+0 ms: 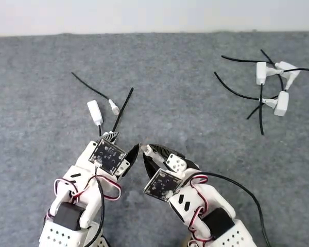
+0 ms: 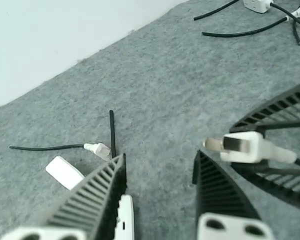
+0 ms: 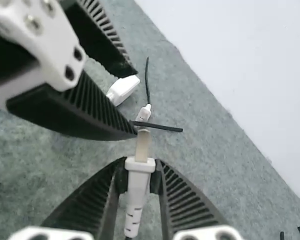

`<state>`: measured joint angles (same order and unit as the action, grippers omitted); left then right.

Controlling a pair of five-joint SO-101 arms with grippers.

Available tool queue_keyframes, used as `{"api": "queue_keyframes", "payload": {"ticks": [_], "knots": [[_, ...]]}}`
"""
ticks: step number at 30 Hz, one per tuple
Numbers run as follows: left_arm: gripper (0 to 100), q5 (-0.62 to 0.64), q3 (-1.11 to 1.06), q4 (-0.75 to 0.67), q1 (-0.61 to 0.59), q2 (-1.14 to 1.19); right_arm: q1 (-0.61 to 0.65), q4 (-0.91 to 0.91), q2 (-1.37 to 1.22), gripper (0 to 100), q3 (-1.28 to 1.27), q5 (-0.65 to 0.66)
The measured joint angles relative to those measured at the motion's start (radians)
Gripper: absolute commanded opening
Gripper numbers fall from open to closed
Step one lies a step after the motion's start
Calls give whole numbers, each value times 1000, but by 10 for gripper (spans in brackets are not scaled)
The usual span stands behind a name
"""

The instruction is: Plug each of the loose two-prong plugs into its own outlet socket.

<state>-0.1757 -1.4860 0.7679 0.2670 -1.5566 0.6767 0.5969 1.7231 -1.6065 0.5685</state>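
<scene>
1. The right gripper (image 3: 139, 164) is raised over the table (image 1: 195, 67). It squeezes a white plug (image 3: 134, 205) tight, prongs poking forward.
2. The left gripper (image 2: 159, 157) is just beside it, fingers wide apart, holding nothing.
3. A white socket (image 1: 95, 112) and a small plug (image 1: 114, 107) lie near, just past the left gripper.
4. Other sockets (image 1: 272, 85) lie close together, in the far corner.

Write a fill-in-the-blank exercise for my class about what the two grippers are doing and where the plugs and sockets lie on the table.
1. The right gripper is ____ on a white two-prong plug.
2. The left gripper holds nothing; its jaws stand ____.
3. A loose outlet socket lies beside a small plug on a ____ cable.
4. Farther off, ____ more white sockets lie clustered together.
Missing words: shut, open, black, three.
</scene>
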Motion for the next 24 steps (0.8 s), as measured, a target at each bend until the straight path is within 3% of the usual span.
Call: {"api": "queue_keyframes", "payload": {"ticks": [9, 24], "knots": [[217, 21, 78, 110, 98, 0, -5, -54, -74, 8, 2, -2], [217, 25, 149, 187, 78, 0, 5, -60, -86, 8, 3, 34]]}}
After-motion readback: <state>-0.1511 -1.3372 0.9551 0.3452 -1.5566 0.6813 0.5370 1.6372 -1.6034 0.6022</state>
